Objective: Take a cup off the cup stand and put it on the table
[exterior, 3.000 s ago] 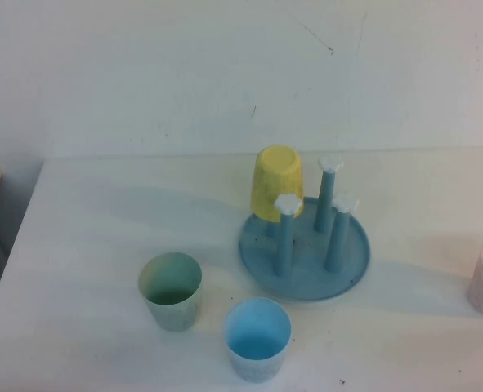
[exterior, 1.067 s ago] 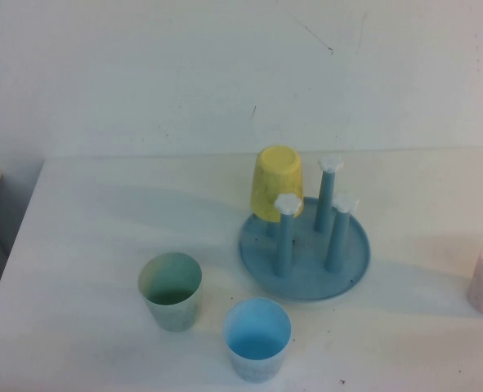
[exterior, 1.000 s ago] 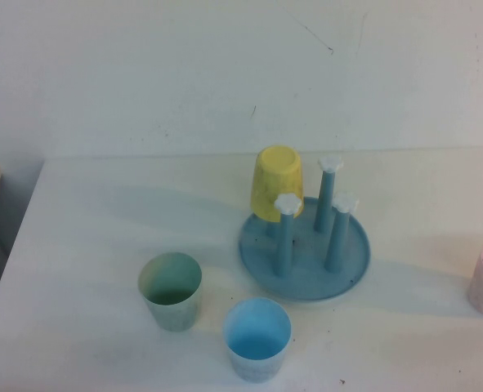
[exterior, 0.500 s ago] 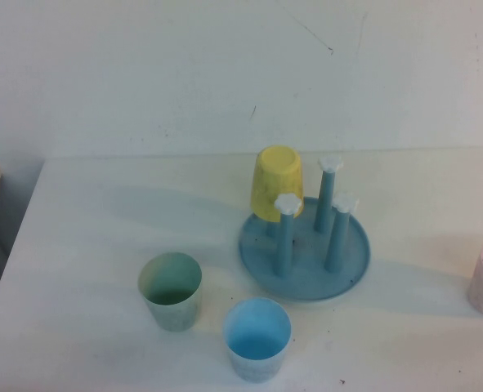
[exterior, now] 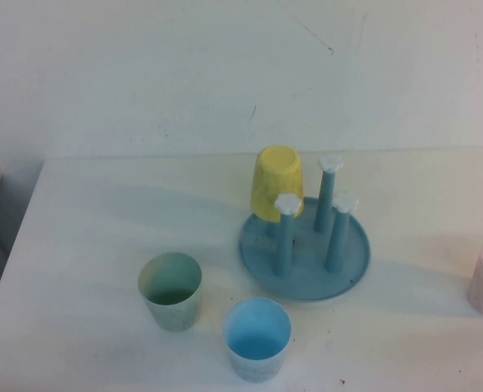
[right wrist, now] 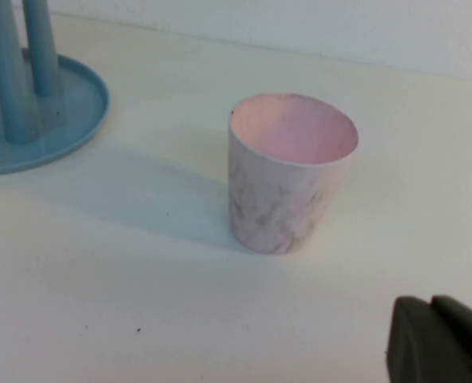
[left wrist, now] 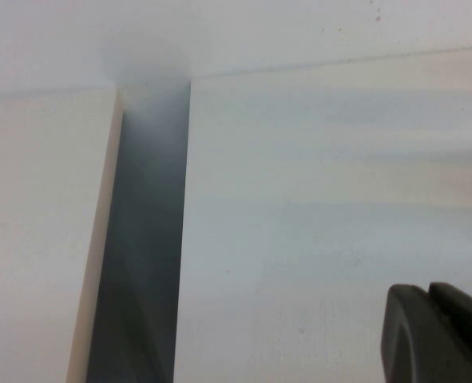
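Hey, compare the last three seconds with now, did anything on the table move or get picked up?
Nothing visibly changed. The yellow cup still sits upside down on its peg of the cup stand, and the green cup, light blue cup and pink cup stand where they were. The left gripper and right gripper show only in their wrist views, away from the stand.

A bare test space, more lab than home: a plain white table (exterior: 94,245) pushed against a blank, scuffed white wall (exterior: 184,73). Only plastic cups and a blue cup stand (exterior: 305,253) sit on it.
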### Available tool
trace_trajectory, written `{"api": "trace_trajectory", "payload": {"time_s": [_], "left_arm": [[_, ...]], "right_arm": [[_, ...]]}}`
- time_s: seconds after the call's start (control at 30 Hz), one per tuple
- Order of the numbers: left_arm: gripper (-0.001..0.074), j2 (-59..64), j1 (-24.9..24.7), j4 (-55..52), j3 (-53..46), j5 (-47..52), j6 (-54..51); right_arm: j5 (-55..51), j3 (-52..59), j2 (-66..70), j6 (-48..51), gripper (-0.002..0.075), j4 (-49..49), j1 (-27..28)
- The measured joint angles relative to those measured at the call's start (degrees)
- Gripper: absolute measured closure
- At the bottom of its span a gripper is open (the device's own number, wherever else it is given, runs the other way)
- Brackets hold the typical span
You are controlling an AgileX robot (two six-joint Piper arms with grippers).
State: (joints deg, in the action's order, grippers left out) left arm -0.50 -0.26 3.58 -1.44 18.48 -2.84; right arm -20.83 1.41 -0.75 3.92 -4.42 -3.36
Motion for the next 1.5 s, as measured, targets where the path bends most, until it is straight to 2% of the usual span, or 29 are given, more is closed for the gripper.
{"api": "trace_trajectory", "payload": {"time_s": [0.93, 1.07, 1.2, 1.3, 1.5], "left_arm": [[0.0738, 0.0, 0.0, 2.1, 0.0, 0.0, 0.0], [0.0738, 0.0, 0.0, 13.4, -0.1, -1.9, 1.2], [0.0738, 0.0, 0.0, 38.4, -0.1, -7.8, 6.9], [0.0738, 0.0, 0.0, 52.8, -0.1, -12.7, 7.7], [0.0738, 0.0, 0.0, 58.5, -0.1, -16.6, 2.8]], "right_arm": [[0.0, 0.0, 0.0, 0.0, 0.0729, -0.1, 0.0], [0.0, 0.0, 0.0, 0.0, 0.0729, -0.1, 0.0], [0.0, 0.0, 0.0, 0.0, 0.0729, -0.1, 0.0], [0.0, 0.0, 0.0, 0.0, 0.0729, -0.1, 0.0], [0.0, 0.0, 0.0, 0.0, 0.0729, -0.1, 0.0]]}}
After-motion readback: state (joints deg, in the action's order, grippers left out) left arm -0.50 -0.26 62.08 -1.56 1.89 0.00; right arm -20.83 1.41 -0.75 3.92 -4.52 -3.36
